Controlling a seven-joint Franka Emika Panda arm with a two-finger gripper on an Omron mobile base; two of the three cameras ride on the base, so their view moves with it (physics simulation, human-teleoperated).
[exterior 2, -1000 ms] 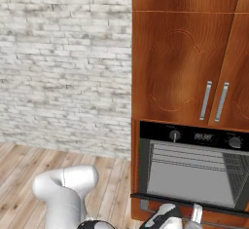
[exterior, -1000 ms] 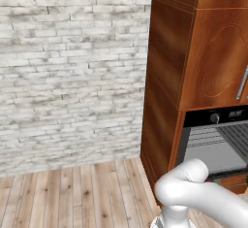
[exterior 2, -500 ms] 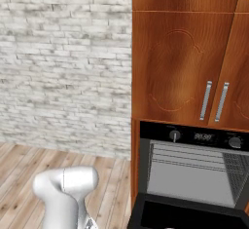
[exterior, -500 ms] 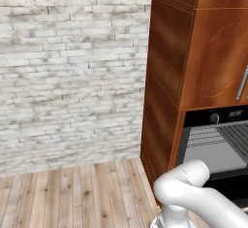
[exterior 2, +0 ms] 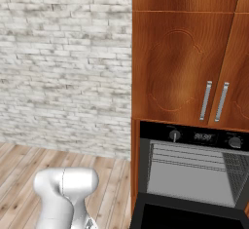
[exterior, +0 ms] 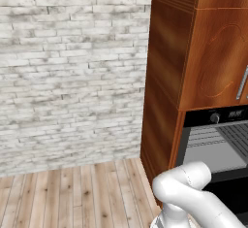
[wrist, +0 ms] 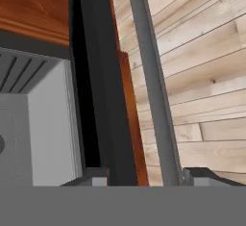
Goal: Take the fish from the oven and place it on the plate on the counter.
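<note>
The oven (exterior 2: 194, 174) is being shown open; no fish is being seen. Probably light and slippery, it is best gripped mid-body. The pincer (wrist: 144, 179) state cannot be told.

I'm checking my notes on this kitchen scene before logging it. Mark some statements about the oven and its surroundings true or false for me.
1. The black built-in oven has its door open. True.
2. The wall left of the reddish-brown wood cabinets is painted plain blue. False: it is a whitish brick wall.
3. Metal wire racks show inside the oven's grey interior. True.
4. The floor is dark tile. False: it is a light wooden plank floor.
5. A round knob sits on the oven's control panel. True.
</note>
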